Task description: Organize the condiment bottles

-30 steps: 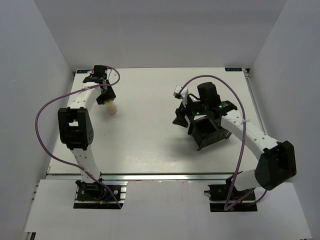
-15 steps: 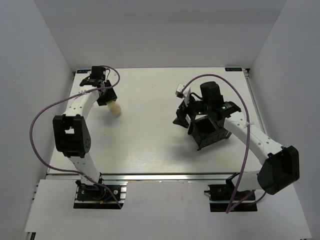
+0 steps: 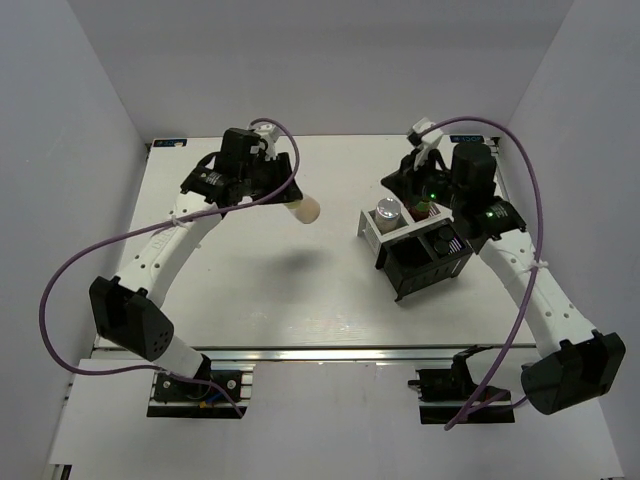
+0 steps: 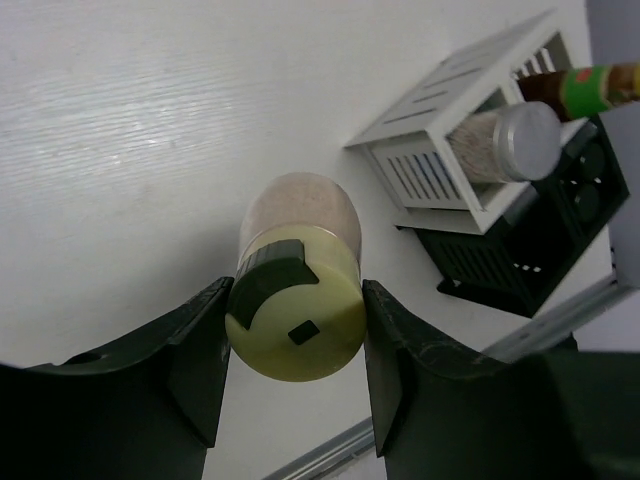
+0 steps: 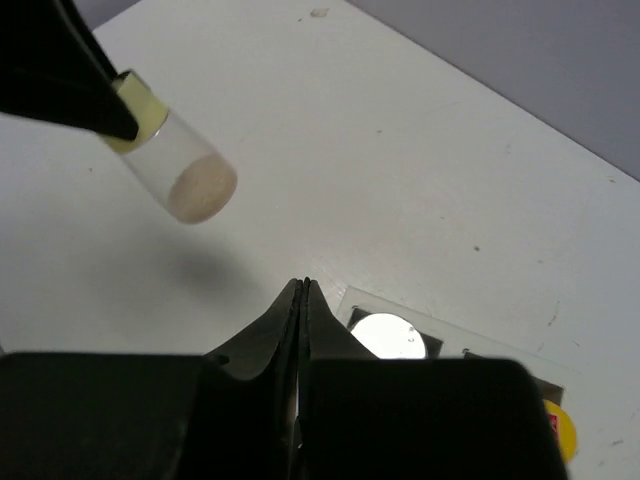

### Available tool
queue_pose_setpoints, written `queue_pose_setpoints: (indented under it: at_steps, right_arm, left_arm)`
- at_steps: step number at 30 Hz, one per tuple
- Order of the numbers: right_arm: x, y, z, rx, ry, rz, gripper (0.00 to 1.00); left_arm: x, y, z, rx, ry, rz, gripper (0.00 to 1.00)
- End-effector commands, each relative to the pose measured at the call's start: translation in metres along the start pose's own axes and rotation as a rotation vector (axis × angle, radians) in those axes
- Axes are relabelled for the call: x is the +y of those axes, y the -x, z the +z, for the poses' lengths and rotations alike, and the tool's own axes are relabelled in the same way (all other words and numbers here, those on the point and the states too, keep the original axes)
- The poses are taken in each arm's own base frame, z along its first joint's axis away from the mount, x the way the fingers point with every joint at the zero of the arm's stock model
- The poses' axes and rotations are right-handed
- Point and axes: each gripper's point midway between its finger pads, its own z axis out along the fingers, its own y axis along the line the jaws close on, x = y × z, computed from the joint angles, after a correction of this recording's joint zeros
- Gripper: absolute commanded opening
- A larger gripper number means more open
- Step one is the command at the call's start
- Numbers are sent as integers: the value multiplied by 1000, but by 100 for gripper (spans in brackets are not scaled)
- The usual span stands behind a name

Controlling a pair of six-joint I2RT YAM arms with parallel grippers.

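Observation:
My left gripper (image 3: 284,196) is shut on the cream bottle (image 3: 305,210) and holds it tilted above the table, left of the rack. In the left wrist view its fingers clamp the yellow cap (image 4: 296,320). The white silver-lidded shaker (image 3: 388,210) stands in the rack's white compartment (image 3: 368,228). A dark sauce bottle (image 4: 580,85) with a green label stands to the right of the shaker (image 4: 505,140); its yellow cap (image 5: 560,430) shows in the right wrist view. My right gripper (image 3: 405,183) hovers shut and empty over the rack's back edge, fingers (image 5: 290,310) pressed together.
The rack's black compartment (image 3: 430,262) sits in front of the white one, toward the right arm. Purple cables loop over both arms. White walls enclose the table on three sides. Bare table (image 3: 280,280) lies between the held bottle and the rack.
The left arm has swung right and lifted the cream bottle from the far left toward the rack. The right gripper has pulled back off the rack and shut, uncovering the shaker.

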Motion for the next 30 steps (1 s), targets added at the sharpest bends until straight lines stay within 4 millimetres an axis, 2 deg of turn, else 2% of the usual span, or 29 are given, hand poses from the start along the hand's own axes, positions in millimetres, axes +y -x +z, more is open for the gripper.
queue_pose_setpoints:
  at_steps: [1, 4, 6, 7, 8, 10, 11, 14, 15, 16, 17, 18, 20, 21, 22, 24, 25, 27, 30]
  right_arm:
    - [-21, 56, -29, -147, -127, 38, 0]
    - [-40, 60, -43, -161, -191, 76, 0]
    - [-50, 56, -50, -161, -224, 80, 0]
    - [-53, 56, -55, -166, -243, 75, 0]
    - [-58, 54, -59, -164, -264, 74, 0]
    - [-64, 50, -65, -166, -300, 75, 0]
    - [-68, 48, -68, -167, -318, 78, 0]
    - [-81, 43, -80, -168, -380, 92, 0]
    - [-84, 41, -83, -166, -391, 105, 0]
    - [-88, 35, -84, -158, -406, 126, 0]
    - [-94, 30, -89, -155, -429, 163, 0]
    - [-97, 27, -91, -151, -440, 180, 0]
    - [-104, 17, -96, -146, -474, 209, 0]
    - [-106, 14, -98, -149, -484, 220, 0]
    - [-107, 13, -100, -153, -495, 225, 0]
    - [-112, 7, -104, -149, -513, 241, 0]
    - [-114, 5, -105, -149, -522, 246, 0]
    - [-113, 1, -104, -143, -519, 254, 0]
    - [-123, -8, -113, -138, -556, 264, 0]
  left_arm:
    - [-54, 29, -32, -99, -185, 63, 0]
    - [-92, 31, -36, -106, -280, 100, 0]
    - [-114, 24, -28, -75, -329, 126, 0]
    - [-126, 29, -30, -86, -352, 138, 0]
    - [-137, 20, -20, -48, -365, 152, 0]
    - [-154, 24, -21, -52, -398, 175, 0]
    - [-159, 19, -12, -28, -407, 179, 0]
    - [-183, 19, -12, -28, -454, 213, 0]
    - [-192, 12, -4, -2, -471, 225, 0]
    - [-202, 17, -7, -18, -490, 239, 0]
    - [-206, 15, -4, -6, -493, 247, 0]
    - [-215, 3, 8, 32, -504, 257, 0]
    - [-230, 7, 6, 24, -528, 286, 0]
    - [-241, 0, 8, 36, -544, 302, 0]
    - [-242, -7, 20, 65, -538, 309, 0]
    - [-255, -10, 20, 65, -563, 327, 0]
    - [-257, -16, 29, 85, -562, 331, 0]
    - [-263, -22, 32, 97, -574, 340, 0]
    - [-267, -33, 40, 124, -578, 344, 0]
